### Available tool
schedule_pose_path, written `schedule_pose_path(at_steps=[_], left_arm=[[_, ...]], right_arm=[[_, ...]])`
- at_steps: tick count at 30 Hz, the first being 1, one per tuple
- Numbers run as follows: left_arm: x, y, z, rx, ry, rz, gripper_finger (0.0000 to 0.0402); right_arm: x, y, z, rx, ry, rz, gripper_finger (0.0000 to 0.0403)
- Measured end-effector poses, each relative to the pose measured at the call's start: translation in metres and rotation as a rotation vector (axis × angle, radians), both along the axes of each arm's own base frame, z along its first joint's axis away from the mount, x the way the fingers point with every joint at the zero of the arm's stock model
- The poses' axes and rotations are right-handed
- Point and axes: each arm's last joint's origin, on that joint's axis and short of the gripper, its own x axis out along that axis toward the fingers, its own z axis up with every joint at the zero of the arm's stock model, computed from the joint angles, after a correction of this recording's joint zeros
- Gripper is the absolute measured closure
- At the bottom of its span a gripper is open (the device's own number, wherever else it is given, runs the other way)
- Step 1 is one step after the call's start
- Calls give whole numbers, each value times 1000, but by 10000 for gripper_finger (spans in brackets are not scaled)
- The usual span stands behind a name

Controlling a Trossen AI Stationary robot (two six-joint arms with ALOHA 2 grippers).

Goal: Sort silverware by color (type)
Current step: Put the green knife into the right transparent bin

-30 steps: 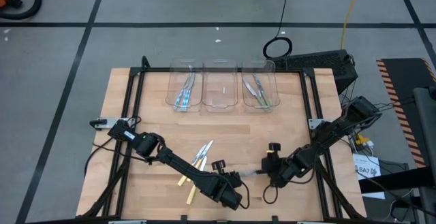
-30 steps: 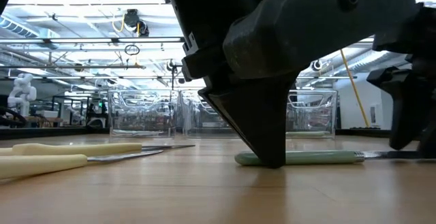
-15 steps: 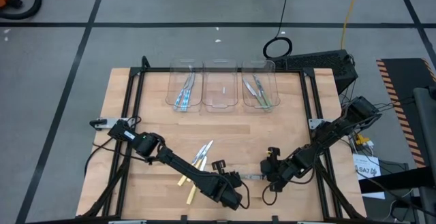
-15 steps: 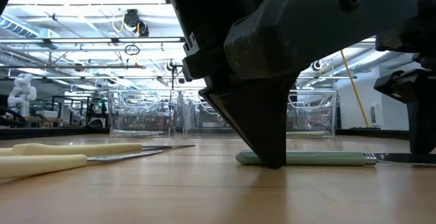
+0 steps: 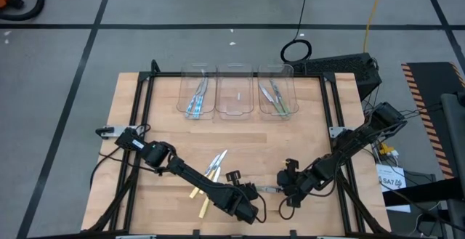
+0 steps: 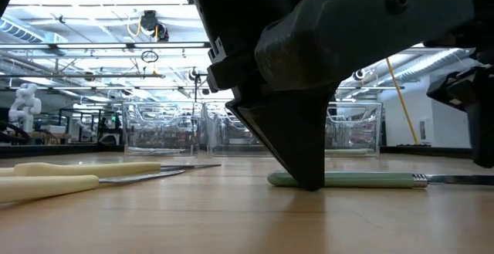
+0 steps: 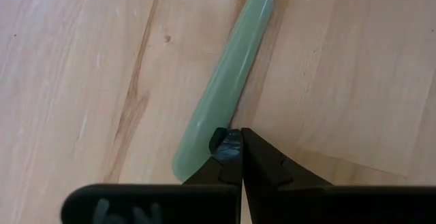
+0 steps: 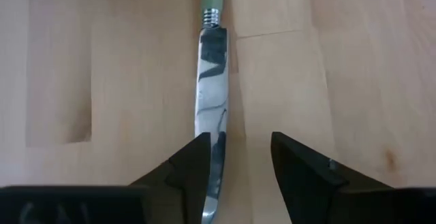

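Your right gripper (image 8: 235, 159) has slid back along the green-handled knife (image 7: 218, 94), fingers spread astride its blade tip. Knife lies flat on the table (image 5: 312, 115), handle toward your left gripper (image 7: 234, 149), whose pressed-together fingers touch the handle's end.

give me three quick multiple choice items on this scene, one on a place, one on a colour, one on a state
1. Where does the left end effector press?
A. on a bin
B. on the green knife handle's end
C. in mid-air

2. What colour are the handles of the loose utensils beside the left arm?
A. pale yellow
B. blue
C. red

3. How is the right end effector?
A. shut on the blade
B. open astride the blade
C. out of view

Answers: 1 B, shut tips rest on the green knife handle; 2 A, the low view shows them cream; 3 B, its fingers flank the blade with gaps.
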Motion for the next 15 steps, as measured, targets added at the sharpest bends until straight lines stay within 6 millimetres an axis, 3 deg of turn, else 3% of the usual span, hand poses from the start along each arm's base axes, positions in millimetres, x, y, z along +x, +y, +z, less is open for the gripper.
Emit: schedule_pose_path(at_steps=[15], left_arm=[[0, 0, 0, -1, -3, 0, 396]], right_arm=[[0, 9, 2, 22, -57, 46, 166]])
